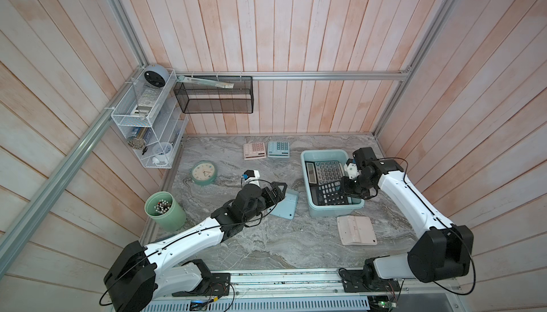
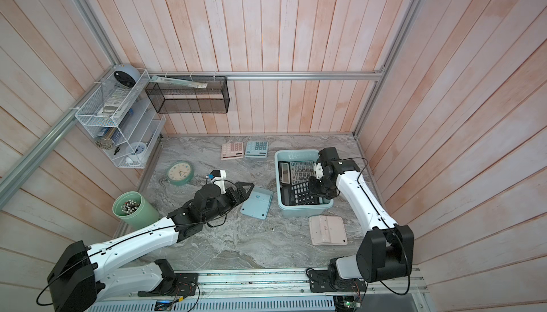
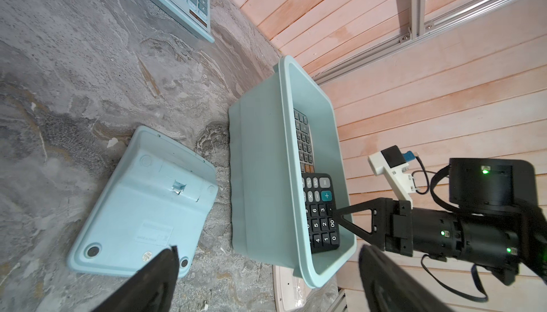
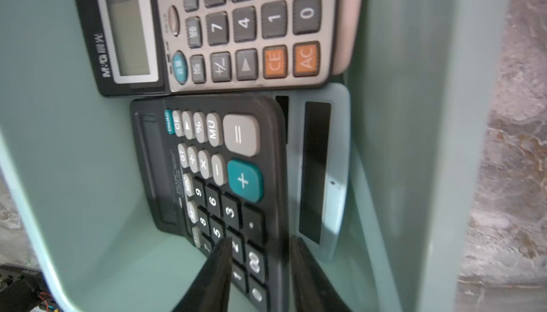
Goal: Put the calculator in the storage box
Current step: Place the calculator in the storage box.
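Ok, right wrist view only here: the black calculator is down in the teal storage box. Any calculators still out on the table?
Observer: Four. A face-up pink calculator and a face-up blue calculator sit at the back; two more lie face down near the storage box.
Operator: Is the left hand on one?
Observer: No, the open left hand hovers at the face-down blue calculator, holding nothing.
Operator: The other?
Observer: The face-down pink calculator lies just in front of the box.
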